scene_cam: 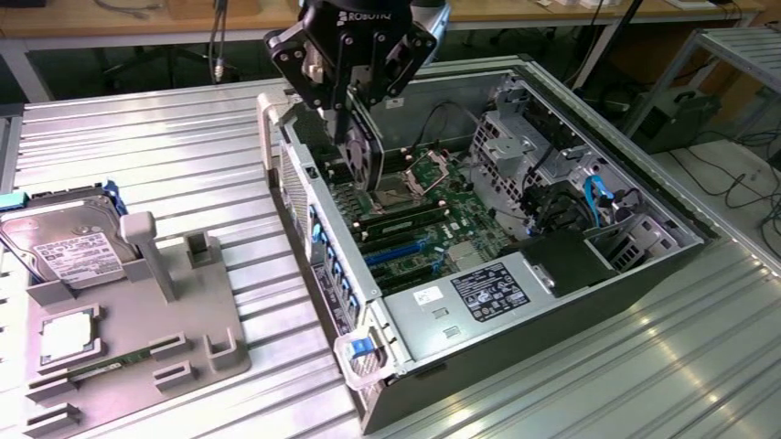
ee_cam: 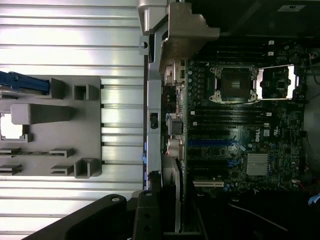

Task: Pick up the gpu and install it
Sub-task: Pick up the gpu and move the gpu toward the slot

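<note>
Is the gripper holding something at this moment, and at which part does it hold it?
Yes. The gripper holds the gpu by its upper edge. The card stands upright over the motherboard inside the open computer case.

Thin flat circuit-board card with a silver metal bracket [scene_cam: 358,157] [ee_cam: 178,210], upright on edge, clasped by the gripper [scene_cam: 351,128], hanging inside the open computer case [scene_cam: 550,366] beside its rear wall.

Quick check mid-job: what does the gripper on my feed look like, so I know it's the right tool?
The gripper is matte black, with two chunky jointed fingers studded with silver pivot screws. White Robotiq lettering runs across its body, which joins a pale grey wrist section.
</note>
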